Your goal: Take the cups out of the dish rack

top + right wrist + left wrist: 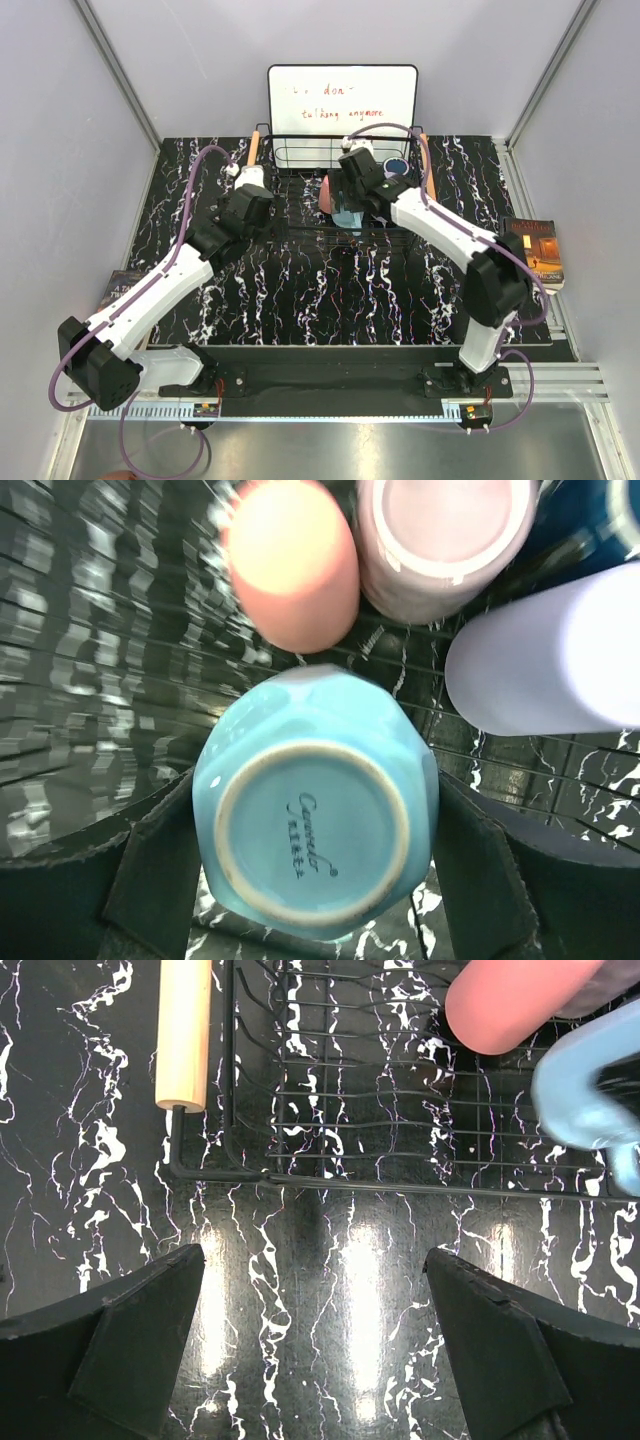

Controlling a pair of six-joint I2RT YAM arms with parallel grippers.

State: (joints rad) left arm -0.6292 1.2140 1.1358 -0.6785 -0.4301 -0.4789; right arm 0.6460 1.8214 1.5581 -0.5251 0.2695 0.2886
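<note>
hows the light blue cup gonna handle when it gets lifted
Likely rigid and breakable: the light blue cup looks like glazed ceramic with a bare foot ring. Its glossy sides may slip, though the flat facets should give the right gripper some purchase.

Handwritten "anymore" on the white board (341,98); illegible script mark under the light blue cup (315,840).

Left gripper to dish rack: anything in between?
Nothing. Left wrist view shows only bare marbled tabletop between the open left gripper and the dish rack.
</note>
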